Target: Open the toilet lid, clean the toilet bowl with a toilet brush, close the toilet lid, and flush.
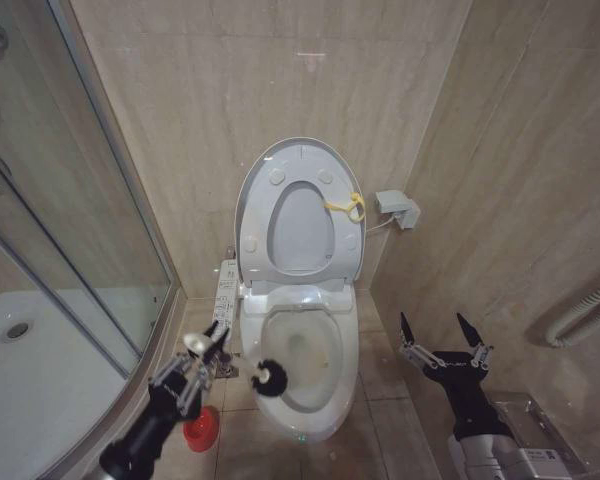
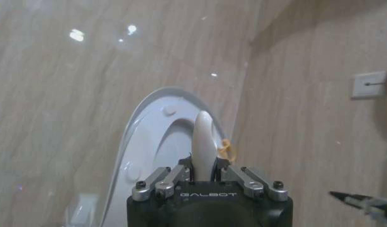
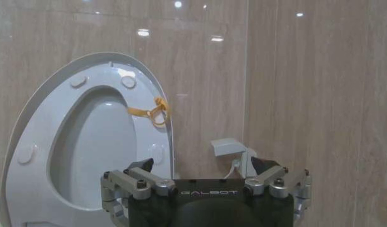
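Observation:
The toilet lid (image 1: 302, 228) stands raised against the back wall with the ring seat in front of it, and a yellow loop (image 1: 350, 205) hangs at its rim. Below, the toilet bowl (image 1: 348, 352) lies uncovered, with brownish stains inside. My left gripper (image 1: 217, 342) is shut on the white handle of the toilet brush (image 1: 271, 378). The brush's black head hangs over the bowl's front left rim. The left wrist view shows the handle (image 2: 205, 139) sticking out from the left gripper (image 2: 204, 169). My right gripper (image 1: 443, 338) hovers open to the right of the bowl, facing the lid (image 3: 99, 137).
A red brush holder (image 1: 202, 428) sits on the floor left of the bowl. The glass shower enclosure (image 1: 50, 260) and its white tray (image 1: 20, 370) take up the left side. A white wall box (image 1: 398, 207) hangs right of the lid, and a corrugated hose (image 1: 588, 312) runs along the right wall.

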`<state>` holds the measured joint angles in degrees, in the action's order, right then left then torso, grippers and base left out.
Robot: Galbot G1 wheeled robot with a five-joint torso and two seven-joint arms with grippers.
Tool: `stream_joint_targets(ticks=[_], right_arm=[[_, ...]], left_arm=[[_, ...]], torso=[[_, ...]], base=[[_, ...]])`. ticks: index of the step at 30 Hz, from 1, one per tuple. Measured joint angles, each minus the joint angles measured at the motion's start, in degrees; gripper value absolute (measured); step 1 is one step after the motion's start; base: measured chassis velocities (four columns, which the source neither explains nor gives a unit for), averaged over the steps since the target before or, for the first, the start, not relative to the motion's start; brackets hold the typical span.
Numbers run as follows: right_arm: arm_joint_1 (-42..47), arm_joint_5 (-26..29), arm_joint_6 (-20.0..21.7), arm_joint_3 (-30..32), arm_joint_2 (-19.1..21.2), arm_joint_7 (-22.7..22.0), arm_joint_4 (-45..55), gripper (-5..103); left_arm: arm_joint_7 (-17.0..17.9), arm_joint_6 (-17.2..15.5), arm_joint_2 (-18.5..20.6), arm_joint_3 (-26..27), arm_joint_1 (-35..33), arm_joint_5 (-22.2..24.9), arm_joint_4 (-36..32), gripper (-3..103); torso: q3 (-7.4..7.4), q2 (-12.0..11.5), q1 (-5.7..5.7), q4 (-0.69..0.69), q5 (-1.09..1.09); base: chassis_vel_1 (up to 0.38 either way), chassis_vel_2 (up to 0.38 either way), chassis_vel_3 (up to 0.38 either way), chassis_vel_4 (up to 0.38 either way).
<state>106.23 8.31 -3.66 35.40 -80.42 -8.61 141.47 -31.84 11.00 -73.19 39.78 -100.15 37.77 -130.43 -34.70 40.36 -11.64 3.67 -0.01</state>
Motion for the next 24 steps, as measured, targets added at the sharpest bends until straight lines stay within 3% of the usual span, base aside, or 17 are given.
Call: stream_joint_targets(ticks=[14, 19, 24], right_arm=[[0.0, 0.0, 0.0, 0.0, 0.0, 0.0, 0.0, 100], [0.0, 0.0, 0.0, 0.0, 0.0, 0.0, 0.0, 100], [0.0, 0.0, 0.0, 0.0, 0.0, 0.0, 0.0, 100]], left_arm=[[-4.8, 3.3, 4.3, -5.0, 18.5, 7.8, 18.9, 22], [-6.3, 5.3, 6.0, -10.5, 24.3, 9.2, 27.4, 22], [-5.2, 6.7, 6.4, -16.2, 31.5, 9.4, 34.4, 22]], torso=[[0.0, 0.0, 0.0, 0.0, 0.01], [0.0, 0.0, 0.0, -0.01, 0.01], [0.0, 0.0, 0.01, 0.0, 0.01]], base=[[0.0, 0.0, 0.0, 0.0], [0.0, 0.0, 0.0, 0.0], [0.0, 0.0, 0.0, 0.0]])
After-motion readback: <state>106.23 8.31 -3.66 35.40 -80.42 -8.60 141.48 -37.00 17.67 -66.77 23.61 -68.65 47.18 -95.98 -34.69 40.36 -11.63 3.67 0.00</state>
